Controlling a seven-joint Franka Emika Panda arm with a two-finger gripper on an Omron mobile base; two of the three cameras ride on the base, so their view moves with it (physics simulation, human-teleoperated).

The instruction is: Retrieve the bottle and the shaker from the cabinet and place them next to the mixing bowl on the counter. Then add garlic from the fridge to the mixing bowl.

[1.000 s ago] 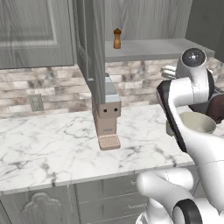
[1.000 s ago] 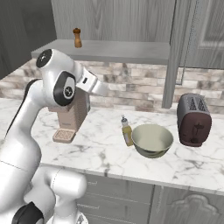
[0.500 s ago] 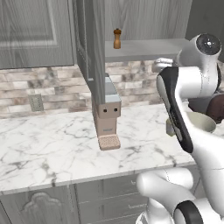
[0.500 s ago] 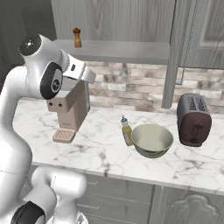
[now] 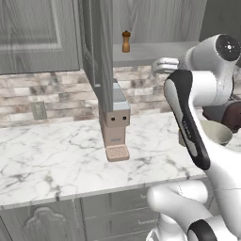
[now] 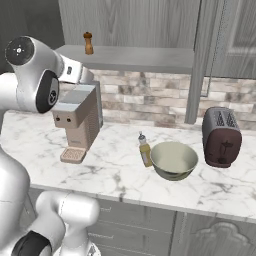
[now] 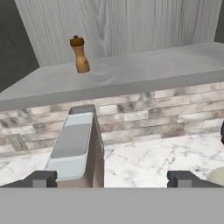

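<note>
Empty, wide-open gripper (image 7: 112, 178) faces the cabinet (image 7: 131, 65) shelf, the shaker (image 7: 79, 54) standing at its eleven o'clock; the reach should rise, centre on the shaker, then close squarely round its body.

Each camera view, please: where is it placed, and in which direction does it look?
Left base view: behind the arm's left, facing the cabinet; arm rises at right.
Right base view: behind its right, over the mixing bowl and bottle; arm at left.
Hand view: along the open pincer toward the shaker.
All three share the shaker on its shelf.
</note>
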